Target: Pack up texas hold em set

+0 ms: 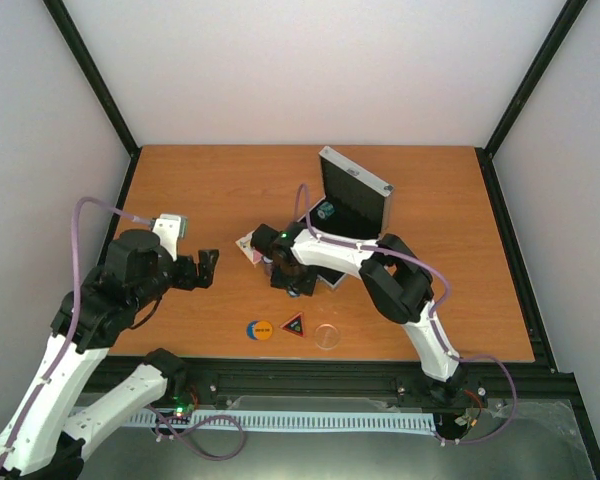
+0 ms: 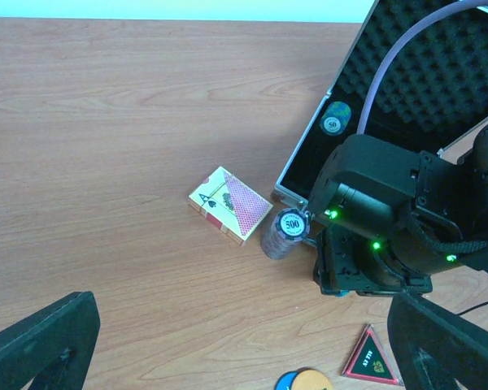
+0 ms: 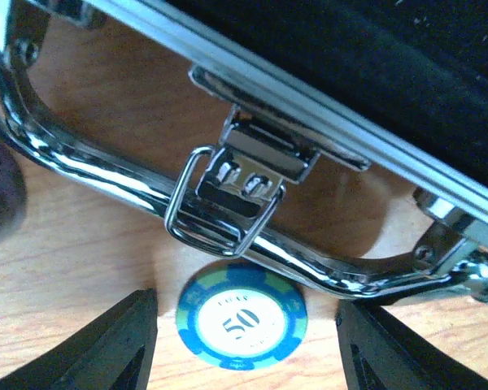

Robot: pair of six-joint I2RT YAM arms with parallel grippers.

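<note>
Right claw (image 3: 244, 321) sits half open around a blue 50 chip (image 3: 241, 327) lying flat on the table (image 3: 57, 252), just beside the open case (image 1: 358, 188), not gripping it. Left claw (image 2: 242, 333) is wide open and empty.

A blue-green chip (image 3: 241, 325) reads 50. A grey chip (image 2: 293, 225) atop a stack (image 2: 273, 244) reads 500. A green chip (image 2: 333, 123) inside the case (image 2: 423, 65) reads 50.

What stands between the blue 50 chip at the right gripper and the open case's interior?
The chrome handle and latch on the front of the case, just beyond the chip. Nothing visible lies between the right gripper and the chip.
</note>
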